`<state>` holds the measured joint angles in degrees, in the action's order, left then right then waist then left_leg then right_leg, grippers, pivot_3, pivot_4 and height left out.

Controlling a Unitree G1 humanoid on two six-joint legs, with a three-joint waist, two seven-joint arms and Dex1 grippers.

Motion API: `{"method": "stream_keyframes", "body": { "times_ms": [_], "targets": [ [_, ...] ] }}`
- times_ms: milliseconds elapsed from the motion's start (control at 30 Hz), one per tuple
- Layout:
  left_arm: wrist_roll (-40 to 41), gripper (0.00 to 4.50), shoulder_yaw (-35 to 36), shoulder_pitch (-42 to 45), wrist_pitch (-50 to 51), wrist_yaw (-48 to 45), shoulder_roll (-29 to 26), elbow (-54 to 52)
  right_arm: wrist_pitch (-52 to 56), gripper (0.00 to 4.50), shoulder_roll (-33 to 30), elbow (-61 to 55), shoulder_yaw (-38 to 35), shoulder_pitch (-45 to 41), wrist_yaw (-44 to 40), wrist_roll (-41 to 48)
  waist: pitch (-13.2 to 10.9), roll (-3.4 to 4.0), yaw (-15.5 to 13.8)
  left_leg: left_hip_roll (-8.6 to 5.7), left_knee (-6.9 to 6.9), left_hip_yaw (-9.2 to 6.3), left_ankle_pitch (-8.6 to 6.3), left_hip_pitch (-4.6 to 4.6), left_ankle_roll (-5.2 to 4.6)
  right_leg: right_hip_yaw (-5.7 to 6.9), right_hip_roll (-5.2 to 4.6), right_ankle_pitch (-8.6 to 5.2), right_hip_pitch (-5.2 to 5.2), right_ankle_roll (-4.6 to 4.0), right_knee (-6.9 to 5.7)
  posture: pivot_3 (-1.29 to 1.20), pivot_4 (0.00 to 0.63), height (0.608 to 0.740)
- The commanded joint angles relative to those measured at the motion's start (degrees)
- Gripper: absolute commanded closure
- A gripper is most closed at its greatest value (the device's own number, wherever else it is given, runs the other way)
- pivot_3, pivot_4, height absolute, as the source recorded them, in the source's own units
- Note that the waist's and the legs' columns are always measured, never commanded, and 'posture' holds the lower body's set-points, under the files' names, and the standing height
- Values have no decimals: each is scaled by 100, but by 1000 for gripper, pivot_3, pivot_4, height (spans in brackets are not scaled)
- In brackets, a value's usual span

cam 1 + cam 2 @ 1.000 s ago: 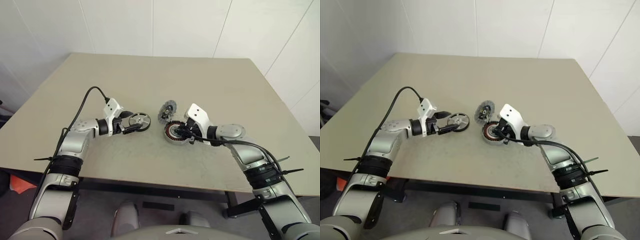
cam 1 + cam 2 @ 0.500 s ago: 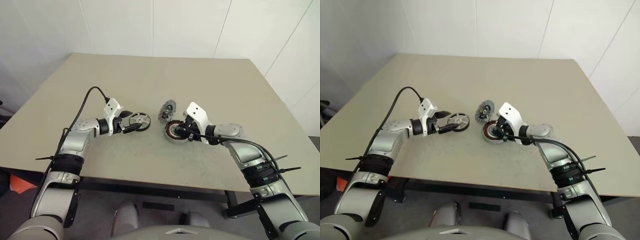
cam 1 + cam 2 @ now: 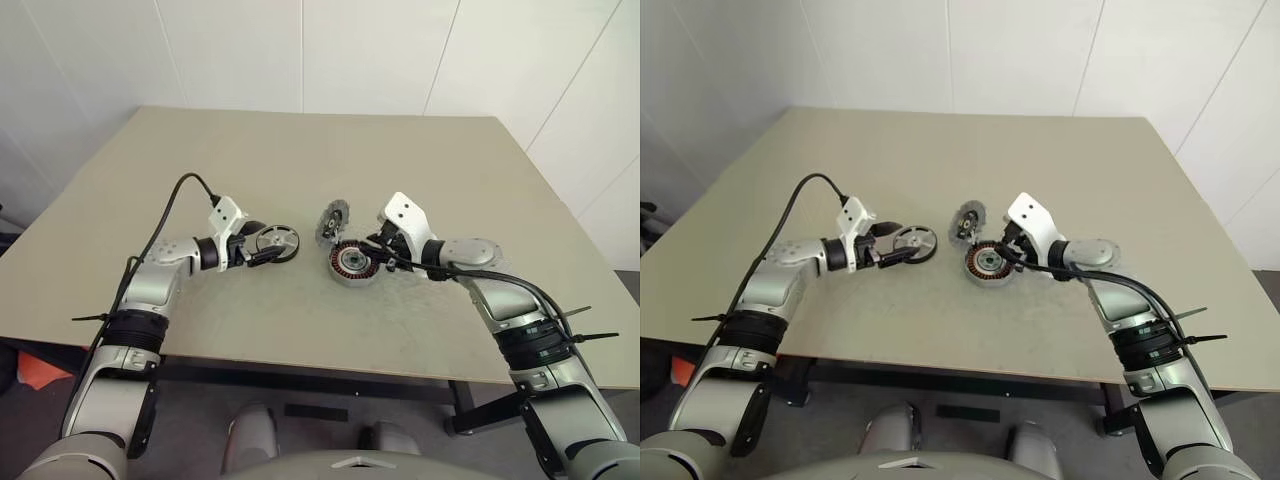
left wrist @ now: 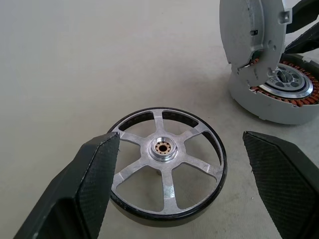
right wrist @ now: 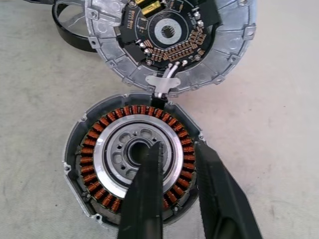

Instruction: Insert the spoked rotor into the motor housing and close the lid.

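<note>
Rotor not yet inserted; lid open.
Left gripper [image 4: 179,189] spread around black-rimmed silver spoked rotor [image 4: 167,172], ungripped; right gripper [image 5: 177,164] nearly closed, empty, over copper-wound grey motor housing [image 5: 84,164] at frame centre; flat grey lid [image 5: 229,55] upright.

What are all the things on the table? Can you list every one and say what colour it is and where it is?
spoked rotor: one, silver spokes with a black rim, lying flat on the table between the left tool's fingers.
motor housing: one, silver-grey cup with a ring of copper windings, sitting on the table near the middle, open.
lid: one, grey disc with a dark circuit board on its inner face, standing up on edge at the housing's far rim, joined to it by wires.
table: one, beige, under everything.
left tool: one, black fingers spread wide on either side of the rotor, not touching it.
right tool: one, black fingers close together, just over the housing.
</note>
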<state>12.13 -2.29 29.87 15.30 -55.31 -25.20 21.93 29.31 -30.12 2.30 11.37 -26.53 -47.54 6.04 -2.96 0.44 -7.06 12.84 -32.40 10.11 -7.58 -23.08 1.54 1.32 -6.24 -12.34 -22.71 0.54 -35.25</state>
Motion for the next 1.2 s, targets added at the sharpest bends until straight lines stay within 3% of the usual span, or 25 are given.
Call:
{"method": "stream_keyframes", "body": {
  "times_ms": [33,433,633,900,1200],
  "targets": [
    [-8,319,23,83,-107,40,-32,-92,-63,4478,-2,-199,-113,-64,6,71,0,0,0,0,-1,0,0,0,0,0,0,0,0,0,0,0,0,740],
    [-61,319,1,32,-168,60,-40,-44,-108,4478,295,-52,13,-140,211,-55,0,0,0,0,-2,0,0,1,0,-1,-1,0,-1,0,-6,0,0,740],
    [-98,319,-17,12,-166,104,-41,-89,-549,4478,639,1030,185,-118,592,-401,2,1,8,-1,-4,0,0,2,1,-1,-2,0,-1,0,-8,0,0,740],
    [-125,319,-5,60,-173,131,-45,-40,-651,4478,597,937,-57,-229,590,-250,5,-3,9,-2,-5,-2,1,24,1,-2,-2,-1,19,1,-12,0,0,740],
    [-148,319,-11,110,-197,128,-11,48,-376,4478,511,64,-290,-265,448,13,4,-1,7,0,-3,-2,1,1,2,-2,1,0,-4,0,-12,0,0,740]
  ]
}}
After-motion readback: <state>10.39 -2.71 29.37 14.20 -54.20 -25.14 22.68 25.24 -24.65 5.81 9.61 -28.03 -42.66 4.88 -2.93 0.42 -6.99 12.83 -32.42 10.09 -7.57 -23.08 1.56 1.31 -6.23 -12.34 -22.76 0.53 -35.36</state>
